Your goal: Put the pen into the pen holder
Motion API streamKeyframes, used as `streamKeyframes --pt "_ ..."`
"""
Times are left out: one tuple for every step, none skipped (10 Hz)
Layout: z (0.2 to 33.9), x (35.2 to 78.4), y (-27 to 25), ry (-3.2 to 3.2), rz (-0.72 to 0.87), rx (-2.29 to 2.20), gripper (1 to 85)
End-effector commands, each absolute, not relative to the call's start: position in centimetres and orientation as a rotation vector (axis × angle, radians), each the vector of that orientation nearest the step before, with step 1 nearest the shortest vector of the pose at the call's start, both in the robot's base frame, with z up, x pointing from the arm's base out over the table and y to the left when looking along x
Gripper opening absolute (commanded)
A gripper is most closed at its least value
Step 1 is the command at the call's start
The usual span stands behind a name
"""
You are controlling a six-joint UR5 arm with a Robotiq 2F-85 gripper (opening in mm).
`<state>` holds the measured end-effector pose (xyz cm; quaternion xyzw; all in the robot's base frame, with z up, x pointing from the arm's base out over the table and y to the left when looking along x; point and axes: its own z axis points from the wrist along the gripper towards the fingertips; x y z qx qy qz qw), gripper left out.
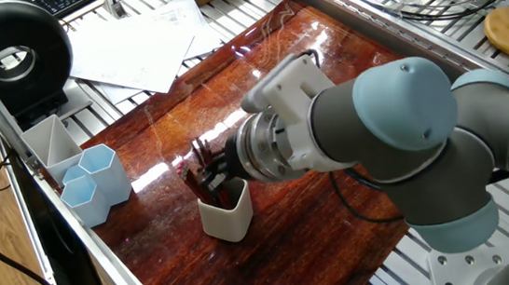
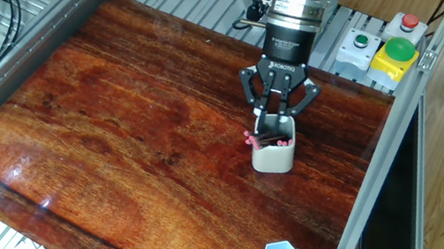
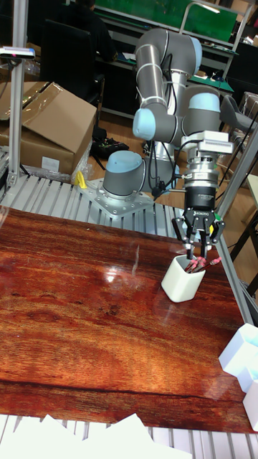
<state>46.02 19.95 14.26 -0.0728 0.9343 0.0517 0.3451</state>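
Observation:
The off-white pen holder (image 1: 225, 216) (image 2: 275, 159) (image 3: 180, 280) stands on the dark wooden table near its edge. Several dark red pens (image 1: 202, 157) (image 2: 257, 142) (image 3: 195, 267) with pink ends stand inside it, leaning, their tops poking above the rim. I cannot tell which one is the task's pen. My gripper (image 1: 217, 175) (image 2: 280, 121) (image 3: 197, 248) hangs tilted above the holder's mouth, open, with its fingertips just over the rim and nothing between them. The arm's bulk hides the far side of the holder in one fixed view.
Pale blue hexagonal cups (image 1: 99, 179) (image 3: 241, 350) and a grey compartment tray (image 1: 48, 139) sit at the table's edge. Loose papers (image 1: 137, 41) lie at the back. A box with red and green buttons (image 2: 389, 53) sits beyond the table edge.

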Motion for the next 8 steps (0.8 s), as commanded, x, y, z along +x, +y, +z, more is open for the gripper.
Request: streamKeyframes --pt "13.9 45.3 20.0 2.462 0.147 -0.215 41.0" --pt "13.9 45.0 19.6 2.482 0.133 -0.214 40.7" --pt "14.0 44.4 19.0 2.522 0.109 -0.220 40.0" --pt "14.4 43.2 18.1 2.592 0.079 -0.212 38.3" --pt "15.3 42.0 17.4 2.669 0.053 -0.215 35.7" --pt "16.6 40.7 16.4 2.755 0.017 -0.223 33.0" --pt "18.5 39.3 15.0 2.841 -0.017 -0.244 31.0" --pt "19.8 38.5 13.8 2.897 -0.053 -0.281 28.7"
